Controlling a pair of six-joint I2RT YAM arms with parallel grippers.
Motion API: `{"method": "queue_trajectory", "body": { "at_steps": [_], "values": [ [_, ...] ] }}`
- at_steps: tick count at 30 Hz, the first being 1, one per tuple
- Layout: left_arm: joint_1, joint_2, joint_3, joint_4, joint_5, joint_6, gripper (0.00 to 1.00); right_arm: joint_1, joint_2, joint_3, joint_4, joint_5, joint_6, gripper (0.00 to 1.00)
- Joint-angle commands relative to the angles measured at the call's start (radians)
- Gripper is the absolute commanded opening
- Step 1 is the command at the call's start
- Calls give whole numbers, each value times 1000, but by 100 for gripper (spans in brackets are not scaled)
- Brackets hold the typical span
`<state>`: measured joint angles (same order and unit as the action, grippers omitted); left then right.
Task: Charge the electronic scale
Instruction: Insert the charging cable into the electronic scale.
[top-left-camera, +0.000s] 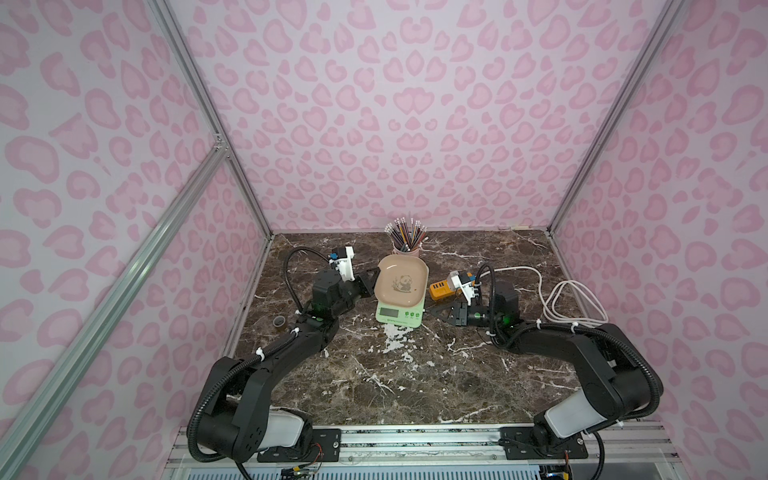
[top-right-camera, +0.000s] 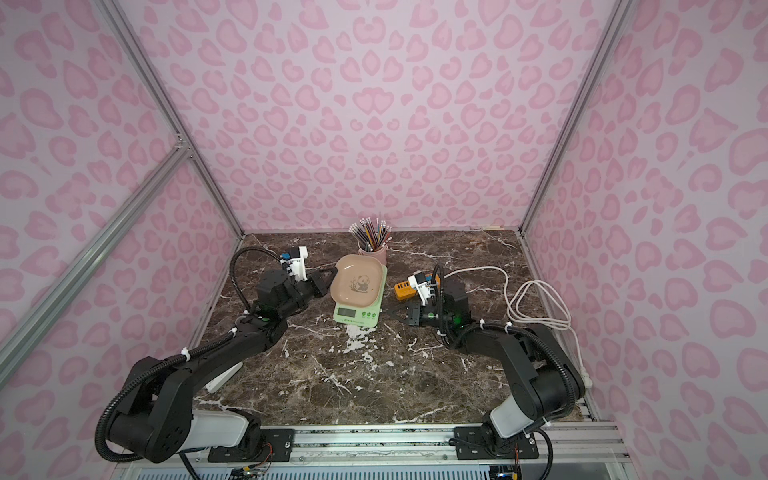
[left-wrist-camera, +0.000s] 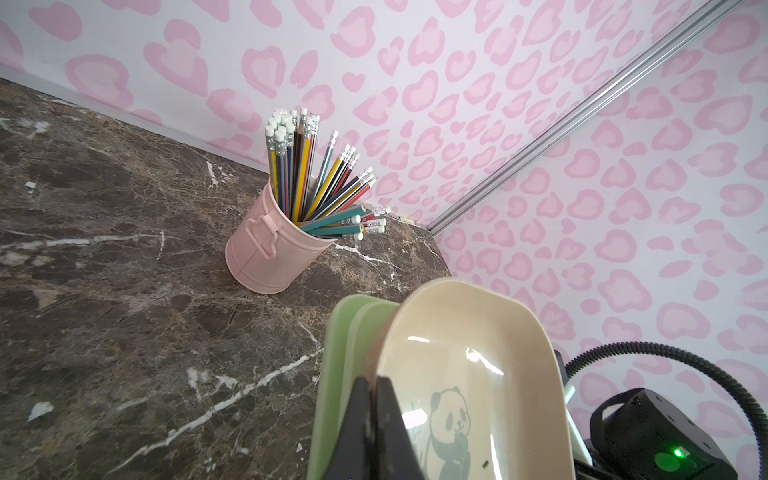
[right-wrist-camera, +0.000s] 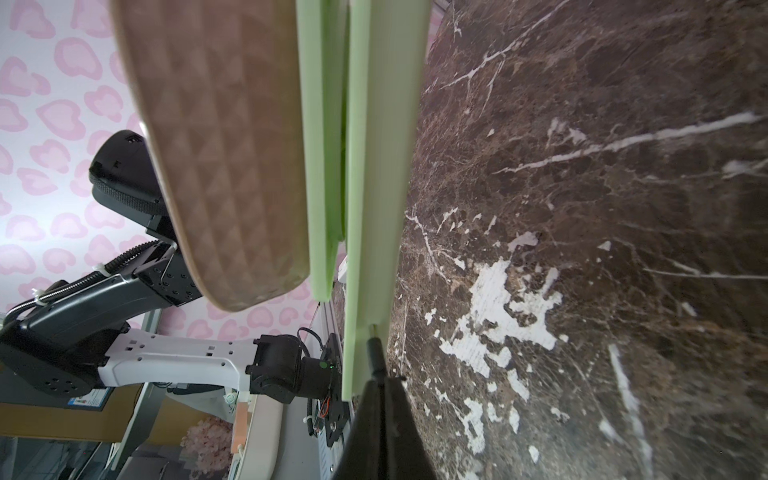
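- A pale pink metal bucket with a small side handle stands upright at the back of the brown marble tabletop, close to the rear wall.
- It is packed with striped pencils with white eraser ends. Most of them stand up, and several lean low over its rim.
- The electronic scale, a small mint-green block carrying a dish, is held up above the table just in front of the bucket, between the two arms.
- Its beige-pink rounded-square tray lies level on top, overhanging the green base. A grey panda picture is printed on its glossy inner floor.
- In the right wrist view the tray's underside shows a moulded diamond pattern.
- On the near face of the base are a pale LCD display and small green buttons beside it.
- The left gripper has its black fingers pressed together at the tray's left rim. The rim is nipped between them.
- The right gripper, over the table on the scale's right, pinches a small black plug. The plug's metal tip meets the side of the green base.
- An orange power strip lies just right of the scale, behind the right gripper.
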<state>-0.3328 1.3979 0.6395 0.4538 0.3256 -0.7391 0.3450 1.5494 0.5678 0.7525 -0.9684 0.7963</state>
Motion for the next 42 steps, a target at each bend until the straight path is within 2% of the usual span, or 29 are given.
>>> {"method": "queue_trajectory", "body": {
  "at_steps": [1, 17, 42],
  "values": [
    [-4, -1, 1, 91, 23, -49, 5, 8, -23, -12, 83, 44, 39, 0],
    [-6, -14, -5, 89, 23, -58, 5, 11, -54, -65, 171, 82, 119, 0],
    [-12, -22, -10, 117, 23, -66, 5, 38, -115, -66, -52, 152, 0, 0]
  ]
}}
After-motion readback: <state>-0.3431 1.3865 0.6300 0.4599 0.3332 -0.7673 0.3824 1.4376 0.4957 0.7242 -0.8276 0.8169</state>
